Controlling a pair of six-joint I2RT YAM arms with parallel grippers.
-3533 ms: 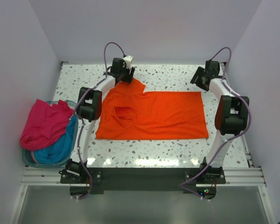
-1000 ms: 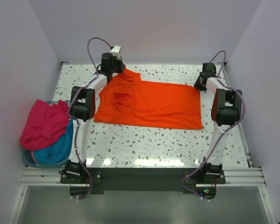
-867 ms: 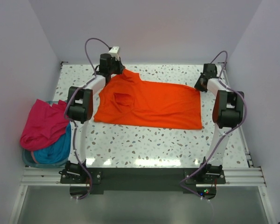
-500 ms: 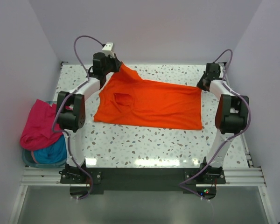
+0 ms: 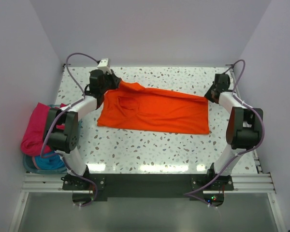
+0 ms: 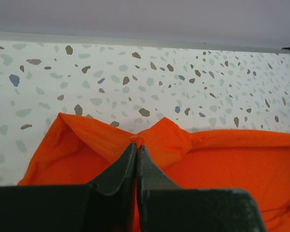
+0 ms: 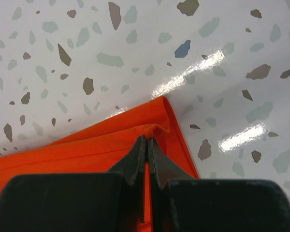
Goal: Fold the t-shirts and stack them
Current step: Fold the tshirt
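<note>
Orange shirt (image 5: 154, 110) lies mid-table (image 5: 183, 145), its far edge raised and pulled taut between both arms. Left gripper (image 6: 136, 144) is pinched on the far-left fold and right gripper (image 7: 146, 139) is pinched on the far-right hem corner. Since half a second ago my left arm has swung left and higher, and the cloth peak has flattened into a straighter line. The cloth is matte, soft and creased, and the tabletop is glossy, speckled and glaring. Pink shirt (image 5: 31, 131) is heaped at far left.

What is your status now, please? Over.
Left gripper shut on orange t-shirt, far-left end. Right gripper shut on far-right corner. Far edge stretched between them. Pink t-shirt heaped aside, not in the way.
</note>
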